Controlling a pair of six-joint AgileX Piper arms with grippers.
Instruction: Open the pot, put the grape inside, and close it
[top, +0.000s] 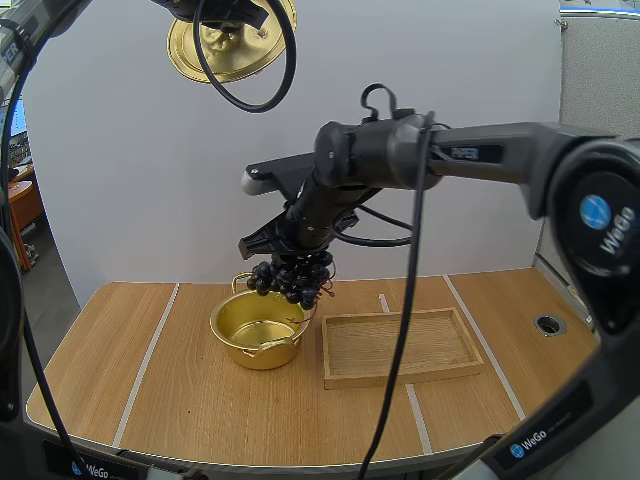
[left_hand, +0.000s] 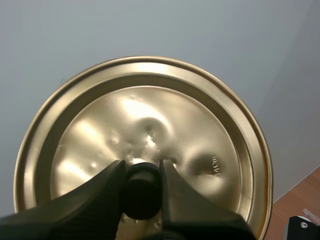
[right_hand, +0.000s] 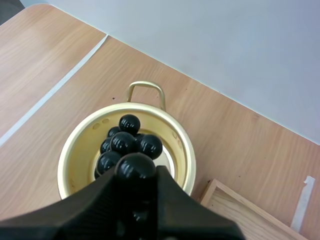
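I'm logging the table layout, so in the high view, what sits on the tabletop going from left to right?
white tape line → pot → wooden tray → round hole. The grapes hang over the pot and the lid is held up above it, so both are left out.

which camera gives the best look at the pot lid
The left wrist view: the lid faces it nearly whole, its knob pinched by the left gripper. The high view catches it held aloft, cut off at the frame's edge. The right wrist view looks down at the pot.
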